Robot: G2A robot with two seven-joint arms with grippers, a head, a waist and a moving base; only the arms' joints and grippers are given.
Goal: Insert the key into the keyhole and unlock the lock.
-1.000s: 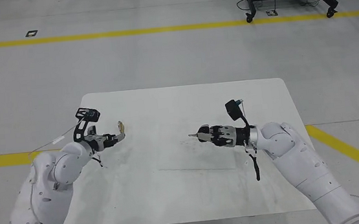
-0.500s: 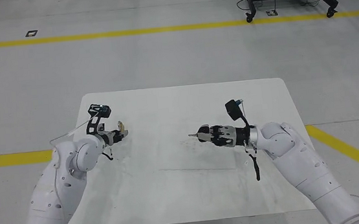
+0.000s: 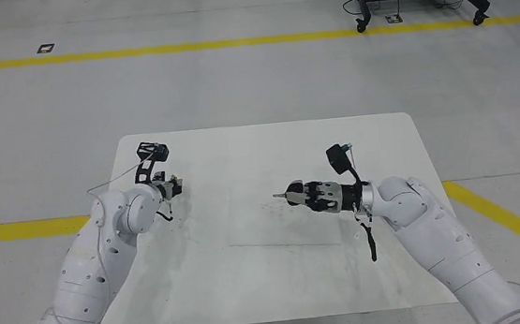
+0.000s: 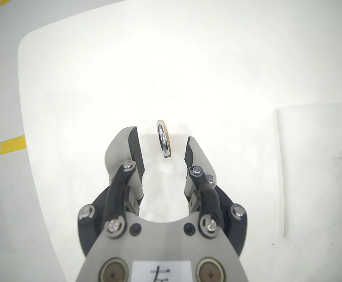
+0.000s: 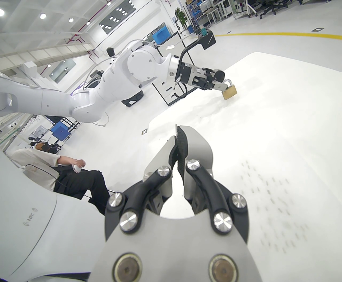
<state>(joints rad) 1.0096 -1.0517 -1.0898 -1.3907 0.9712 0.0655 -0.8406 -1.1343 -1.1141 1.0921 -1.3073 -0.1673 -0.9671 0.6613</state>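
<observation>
From the top, my right gripper point(image 3: 289, 195) held the thin key point(image 3: 277, 195) in shut jaws, well apart from the left gripper point(image 3: 174, 185) across the desk point(image 3: 268, 147). The left wrist view showed jaws wide, the brass padlock point(image 4: 163, 138) between them, not pinched; hard and probably slick, I'd clamp its flat body. The right wrist view had it tipped on the desk.

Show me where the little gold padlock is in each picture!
Top view: the padlock is a tiny speck at the tip of the left gripper, over the white table.
Left wrist view: the padlock is edge-on between that gripper's open fingers.
Right wrist view: the padlock is far off, at the same gripper's tip.
Shared landmark: the left gripper.
</observation>
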